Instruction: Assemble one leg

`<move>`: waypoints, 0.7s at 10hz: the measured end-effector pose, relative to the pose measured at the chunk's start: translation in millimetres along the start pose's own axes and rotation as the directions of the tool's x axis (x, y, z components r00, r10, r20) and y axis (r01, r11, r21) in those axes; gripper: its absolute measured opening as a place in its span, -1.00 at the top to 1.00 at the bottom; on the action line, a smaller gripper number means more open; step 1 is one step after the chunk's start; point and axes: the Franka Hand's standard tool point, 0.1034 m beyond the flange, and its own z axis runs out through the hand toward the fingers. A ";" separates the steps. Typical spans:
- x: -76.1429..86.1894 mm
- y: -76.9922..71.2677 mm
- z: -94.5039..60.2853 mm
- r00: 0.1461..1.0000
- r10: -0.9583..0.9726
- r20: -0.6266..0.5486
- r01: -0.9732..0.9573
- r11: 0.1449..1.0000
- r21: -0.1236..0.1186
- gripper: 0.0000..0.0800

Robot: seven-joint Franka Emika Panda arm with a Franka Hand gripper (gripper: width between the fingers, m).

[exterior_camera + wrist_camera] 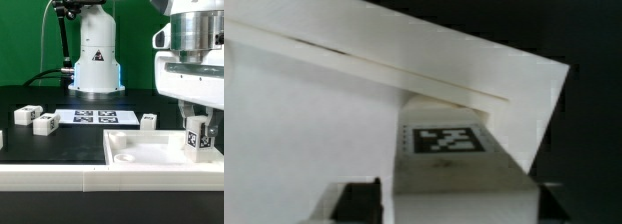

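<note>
Robot hand (199, 128) opening around leg (199, 139), standing upright in tray (130, 150) corner. Step: seating the leg; next move probably is letting go & taking a new grip.

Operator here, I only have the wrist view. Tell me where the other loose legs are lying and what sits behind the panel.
Observer: Two loose legs lie on the black table toward the exterior view's left, close together.
Operator: Report any others.
Observer: A third loose leg sits just behind the panel, right of the marker board.
Operator: Confirm what I am holding.
Observer: The gripper has its jaws opening around the leg, upright in the panel's corner at the exterior view's right.
</note>
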 end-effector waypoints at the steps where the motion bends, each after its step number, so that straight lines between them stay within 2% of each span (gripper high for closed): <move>1: 0.2 0.0 0.0 0.999 -0.047 0.000 0.047 0.999 0.000 -0.28; 2: -0.5 -0.1 0.0 0.995 -0.100 0.000 0.100 0.995 0.000 -0.55; 4: -3.6 -0.4 0.4 0.954 -0.298 0.001 0.298 0.954 0.000 -0.60; 6: -6.9 -0.6 0.6 0.870 -0.493 0.001 0.493 0.870 -0.001 -0.62; 7: -7.4 -0.6 0.7 0.801 -0.599 0.000 0.599 0.801 -0.003 -0.62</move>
